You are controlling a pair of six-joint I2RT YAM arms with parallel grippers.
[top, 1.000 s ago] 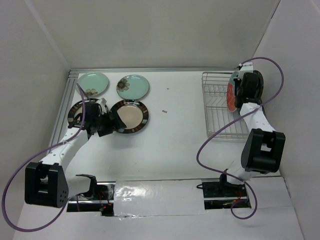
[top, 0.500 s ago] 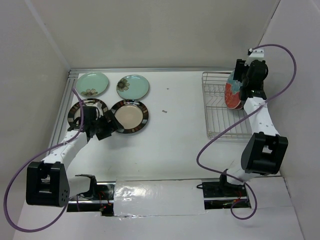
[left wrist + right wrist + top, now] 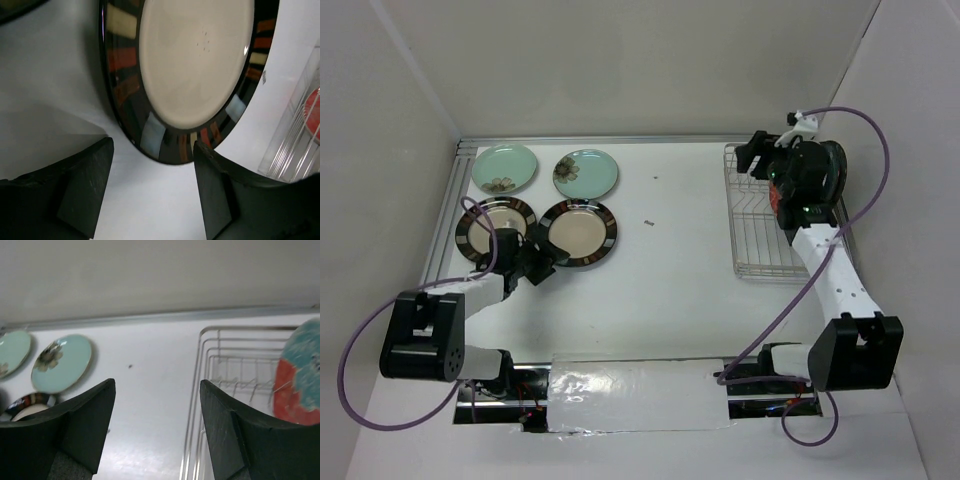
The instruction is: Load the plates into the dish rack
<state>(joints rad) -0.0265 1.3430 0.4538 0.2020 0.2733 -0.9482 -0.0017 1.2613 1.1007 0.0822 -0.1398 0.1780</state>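
Note:
Two cream plates with dark striped rims (image 3: 580, 232) (image 3: 485, 225) lie flat at the left, with two mint green plates (image 3: 585, 173) (image 3: 504, 168) behind them. My left gripper (image 3: 545, 258) is low at the near rim of the right striped plate (image 3: 195, 60). Its jaws (image 3: 152, 150) are open, the rim just ahead of the fingertips and only bare table between them. A red-orange plate with teal flowers (image 3: 302, 380) stands on edge in the dish rack (image 3: 765, 235). My right gripper (image 3: 757, 155) hovers over the rack's far left corner, open (image 3: 157, 385) and holding nothing.
White walls close in the table at the back and both sides, and a metal rail (image 3: 620, 140) runs along the far edge. A small dark speck (image 3: 648, 220) lies on the table between the plates and the rack. The rack's wire dividers (image 3: 240, 360) stand upright.
My right gripper opened, let go of the red-orange plate in the rack, and swung up and to the left. My left gripper came down by the striped plate's near rim and narrowed a little.

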